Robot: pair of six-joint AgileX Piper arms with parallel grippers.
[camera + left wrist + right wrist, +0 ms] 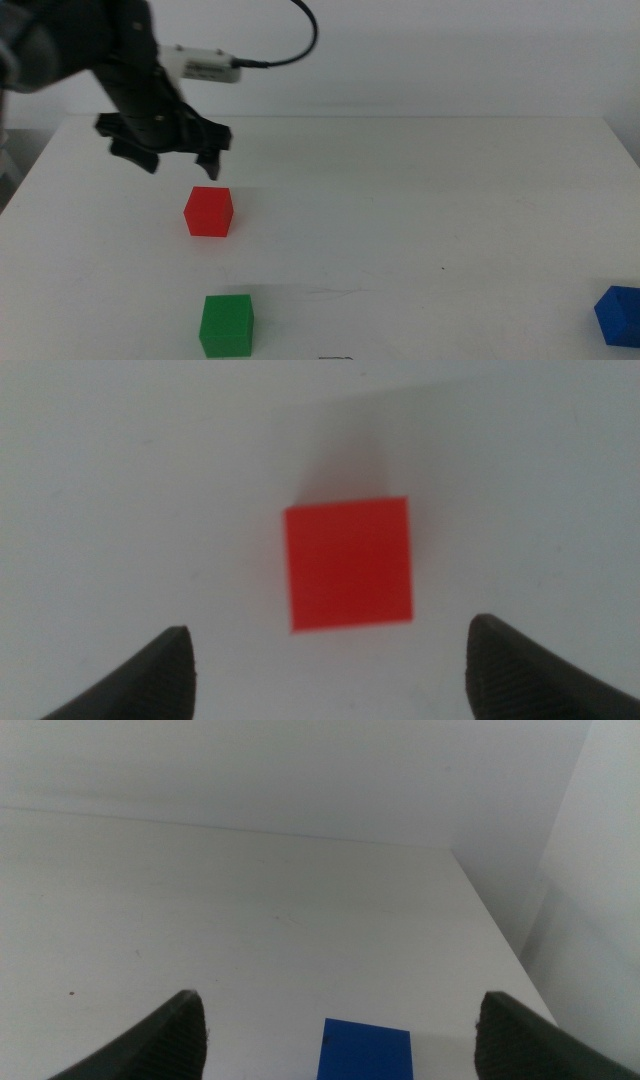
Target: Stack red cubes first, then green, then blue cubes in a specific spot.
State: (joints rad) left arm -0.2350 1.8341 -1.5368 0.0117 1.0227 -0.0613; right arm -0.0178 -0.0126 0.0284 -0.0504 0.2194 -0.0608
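**Left tool poised over the red cube**

Where the middle view looks down over the plain white surface, the left tool hangs from its dark arm just behind and above the small matte bright-red cube, not touching it. The small matte green cube sits nearer the camera, well apart from the red one, and the small matte deep-blue cube lies at the far right edge, partly cut off. All three rest singly on the surface (nothing is stacked). The right arm does not show here.

In the left wrist view, the left tool has its jaws spread wide, the red cube lying free between and just beyond the two dark tips, clear of both.

In the right wrist view, the right tool is likewise spread wide and holds nothing; the blue cube sits on the surface between its tips, near the surface's edge.
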